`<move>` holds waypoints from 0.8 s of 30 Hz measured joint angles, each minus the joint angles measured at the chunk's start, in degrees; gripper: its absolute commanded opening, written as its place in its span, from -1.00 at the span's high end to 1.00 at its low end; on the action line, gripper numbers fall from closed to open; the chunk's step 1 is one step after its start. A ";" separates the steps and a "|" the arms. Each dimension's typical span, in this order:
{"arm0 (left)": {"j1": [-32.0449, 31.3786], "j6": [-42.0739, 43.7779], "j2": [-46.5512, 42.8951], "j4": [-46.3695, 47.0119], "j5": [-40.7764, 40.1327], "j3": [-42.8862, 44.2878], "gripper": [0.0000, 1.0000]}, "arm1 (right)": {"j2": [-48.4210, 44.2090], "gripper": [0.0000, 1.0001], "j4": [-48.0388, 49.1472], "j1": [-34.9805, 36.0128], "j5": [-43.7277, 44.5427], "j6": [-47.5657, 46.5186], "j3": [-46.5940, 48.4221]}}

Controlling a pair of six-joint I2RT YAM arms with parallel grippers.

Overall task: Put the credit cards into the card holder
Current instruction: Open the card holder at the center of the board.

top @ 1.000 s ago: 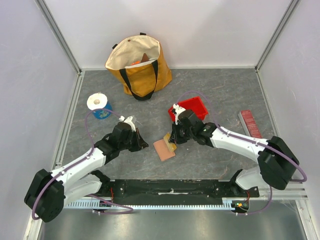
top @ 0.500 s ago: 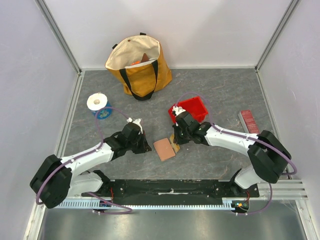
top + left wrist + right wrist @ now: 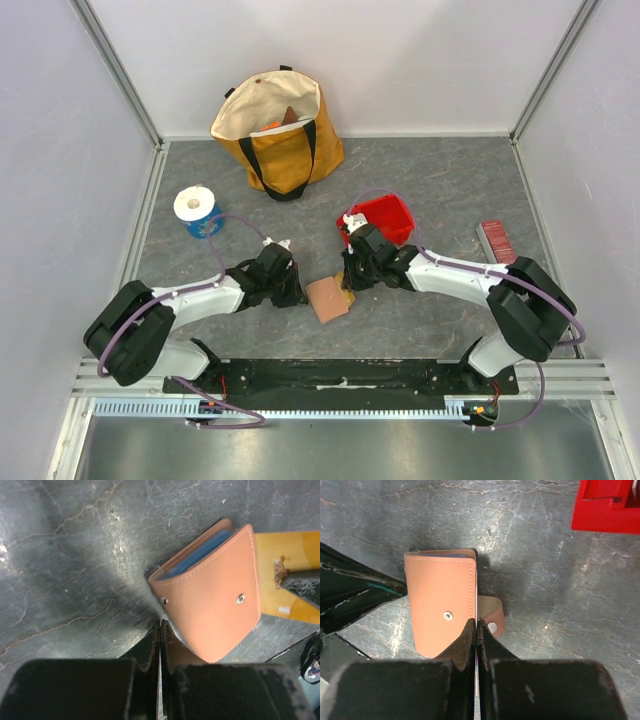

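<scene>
Movement over the last second belongs mostly to the left arm: its left fingers (image 3: 150, 647) were well apart from the card holder (image 3: 328, 298) and have now swung in until their tips touch its near edge. They are pressed together and hold nothing. The right arm has shifted only slightly. Its right fingers (image 3: 465, 640) stay at the holder's opposite edge, just beside the loose snap tab (image 3: 492, 617). They are closed too and seem to pinch a yellowish card (image 3: 290, 550) edge-on. The left wrist view shows that card broadside, though the grip itself is partly hidden. The holder has barely moved. It lies folded shut on the desk (image 3: 450, 180) between the two arms, with a light blue card (image 3: 200, 555) showing inside its open edge. So one card looks already stowed, and the yellowish one is not yet in. With the left tips now against the leather, the holder appears braced from that side, which should keep it from sliding when the right arm pushes its card towards the slot. The fold is closed, so it probably has to be pried apart first.
</scene>
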 measured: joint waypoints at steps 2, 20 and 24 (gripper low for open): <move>-0.02 0.00 1.01 0.48 0.07 0.70 0.97 | -0.13 1.00 0.85 0.00 -0.85 0.52 -0.46; -0.04 0.07 5.11 0.31 0.90 4.28 0.94 | -4.42 1.00 11.21 -0.09 -10.40 7.19 -4.50; -0.04 0.07 4.70 -0.22 0.22 4.28 0.84 | -2.64 1.00 16.55 0.24 -11.39 10.43 -5.99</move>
